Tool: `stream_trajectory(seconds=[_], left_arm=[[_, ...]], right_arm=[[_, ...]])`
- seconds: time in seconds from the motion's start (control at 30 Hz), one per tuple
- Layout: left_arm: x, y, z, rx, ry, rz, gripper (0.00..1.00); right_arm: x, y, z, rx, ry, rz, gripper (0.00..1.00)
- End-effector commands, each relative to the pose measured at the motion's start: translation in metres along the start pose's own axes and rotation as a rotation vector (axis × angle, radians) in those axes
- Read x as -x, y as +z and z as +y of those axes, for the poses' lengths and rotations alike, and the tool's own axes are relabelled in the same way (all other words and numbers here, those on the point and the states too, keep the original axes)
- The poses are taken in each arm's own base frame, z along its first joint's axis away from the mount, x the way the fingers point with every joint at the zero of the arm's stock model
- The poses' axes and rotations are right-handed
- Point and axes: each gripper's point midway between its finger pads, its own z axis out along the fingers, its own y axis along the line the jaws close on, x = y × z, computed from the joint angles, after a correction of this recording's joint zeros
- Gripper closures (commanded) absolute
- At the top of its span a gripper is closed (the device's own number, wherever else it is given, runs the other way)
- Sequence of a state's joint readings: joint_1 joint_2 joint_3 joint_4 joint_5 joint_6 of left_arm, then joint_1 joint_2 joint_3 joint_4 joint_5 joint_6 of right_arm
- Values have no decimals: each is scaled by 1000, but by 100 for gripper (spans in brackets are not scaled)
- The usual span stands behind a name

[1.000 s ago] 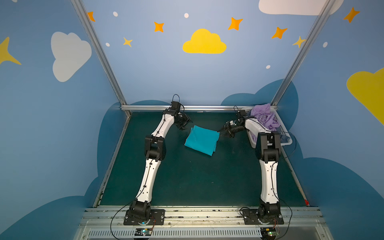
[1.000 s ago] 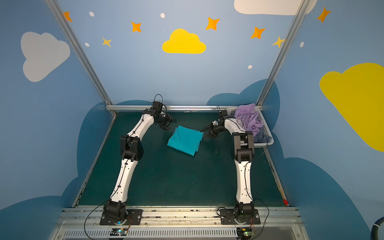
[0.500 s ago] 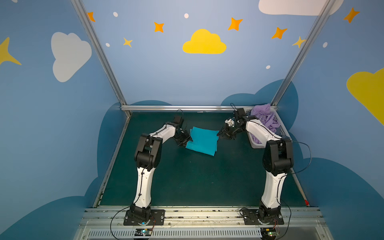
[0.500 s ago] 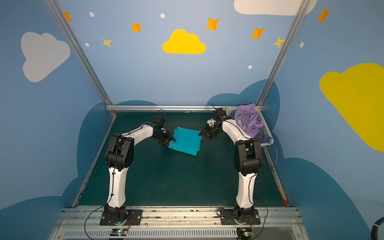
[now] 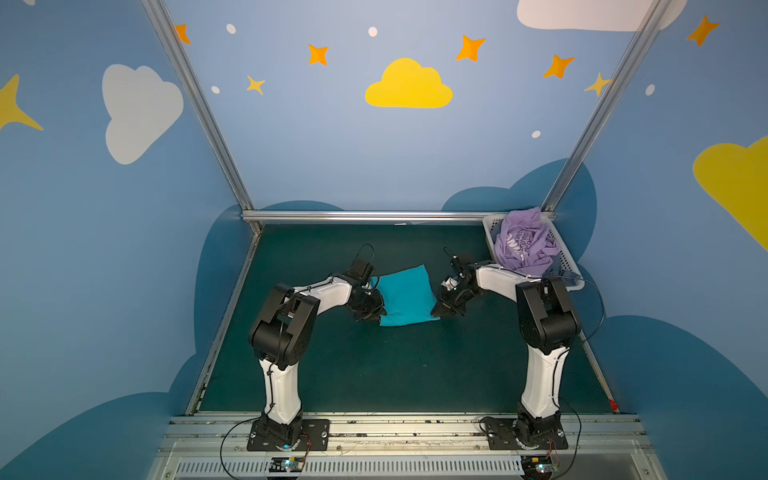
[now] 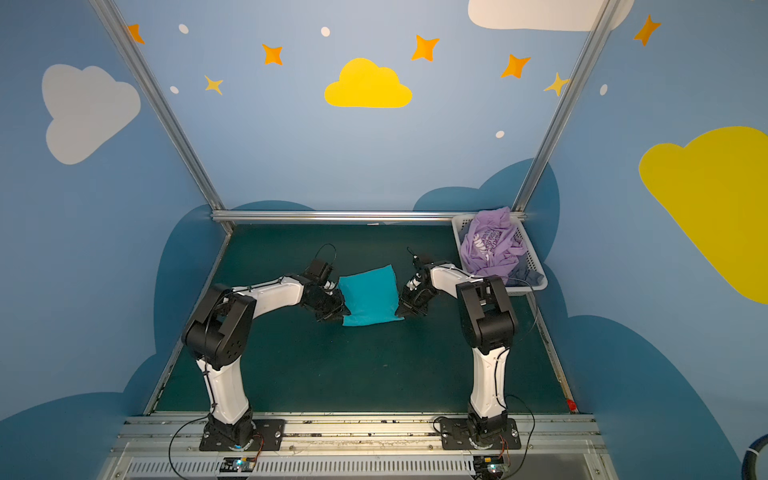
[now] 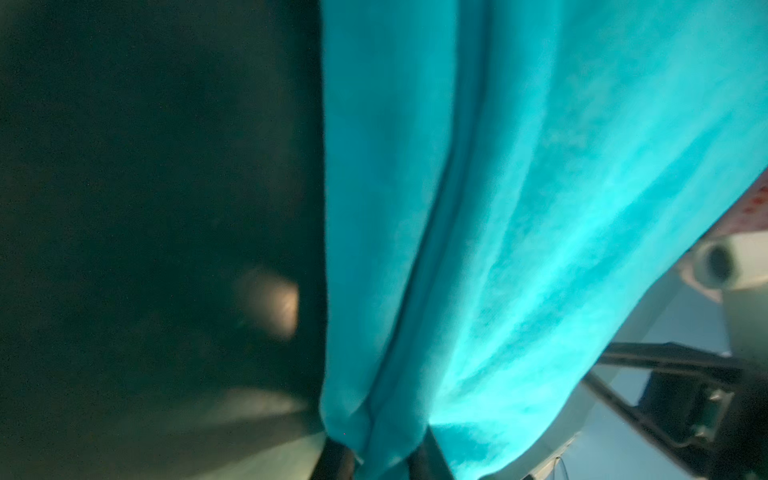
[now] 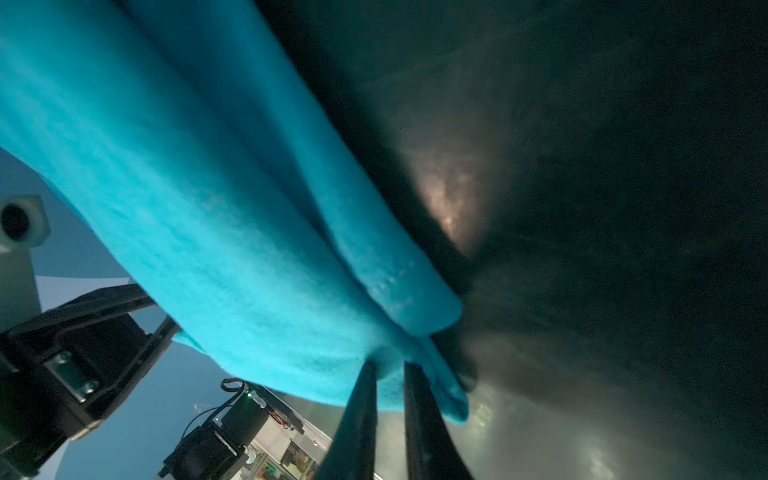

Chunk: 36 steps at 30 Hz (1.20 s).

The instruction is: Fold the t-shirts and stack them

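You are partway through. The teal t-shirt [image 5: 405, 297] is already folded down to a compact rectangle. It lies on the green mat [image 5: 374, 365] between the two arms, toward the back. The lavender t-shirt [image 5: 523, 245] is not started: it sits crumpled in the white basket [image 5: 567, 266] in the far right corner, well apart from the teal one. By my judgement, what is left is one more fold or a repositioning of the teal t-shirt, then the whole lavender fold, then the stacking.

Both top views give you the layout. The left gripper [image 5: 375, 316] is at the teal t-shirt's near left corner and the right gripper [image 5: 437, 312] is at its near right corner, each touching the cloth. From up there you cannot tell how the jaws stand, because the gripper bodies hide them.

The wrist views supply that. In the left wrist view the two dark fingers [image 7: 332, 459] stand close together with a bunched edge of teal cloth pinched between them. In the right wrist view the fingers [image 8: 357, 415] are nearly together, clamped on the cloth's edge. Both wrist views also show the layered folds, and the gripped edge appears raised off the mat, which the top views barely reveal. Only the left wrist view shows a bit of the basket, at its right edge.
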<state>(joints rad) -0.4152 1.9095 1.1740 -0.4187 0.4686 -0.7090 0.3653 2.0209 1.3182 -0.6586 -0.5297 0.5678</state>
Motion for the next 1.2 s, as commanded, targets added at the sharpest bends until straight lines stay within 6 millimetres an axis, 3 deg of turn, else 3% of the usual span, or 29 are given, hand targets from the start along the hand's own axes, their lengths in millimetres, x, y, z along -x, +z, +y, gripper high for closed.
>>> stream_trajectory(seconds=[0.0, 0.13, 0.23, 0.43, 0.7, 0.8, 0.93, 1.03, 1.1, 1.17], left_arm=[[-3, -27, 9, 104, 34, -23, 65], [21, -70, -21, 94, 95, -136, 57], [37, -88, -25, 116, 96, -207, 53], [40, -63, -14, 94, 53, -176, 34], [48, -31, -18, 16, 34, -163, 29], [53, -20, -16, 29, 34, -159, 37], [62, -8, -7, 47, 22, -148, 73], [74, -5, -4, 50, 11, -153, 90], [84, -7, -1, 51, -5, -158, 96], [94, -13, 0, 54, -14, -170, 96]], right_arm=[[-7, 1, -19, -79, -8, -15, 86], [-5, -29, 5, -56, -90, -84, 87], [-3, -58, 26, -48, -156, -154, 87], [-9, -100, 48, -20, -221, -252, 86], [-22, -111, 49, 5, -234, -284, 84], [-23, -108, 43, -6, -229, -280, 83], [-24, -107, 38, -20, -222, -268, 84], [-23, -107, 36, -23, -217, -271, 84], [-23, -107, 35, -19, -212, -272, 84], [-22, -108, 36, -17, -211, -275, 84]])
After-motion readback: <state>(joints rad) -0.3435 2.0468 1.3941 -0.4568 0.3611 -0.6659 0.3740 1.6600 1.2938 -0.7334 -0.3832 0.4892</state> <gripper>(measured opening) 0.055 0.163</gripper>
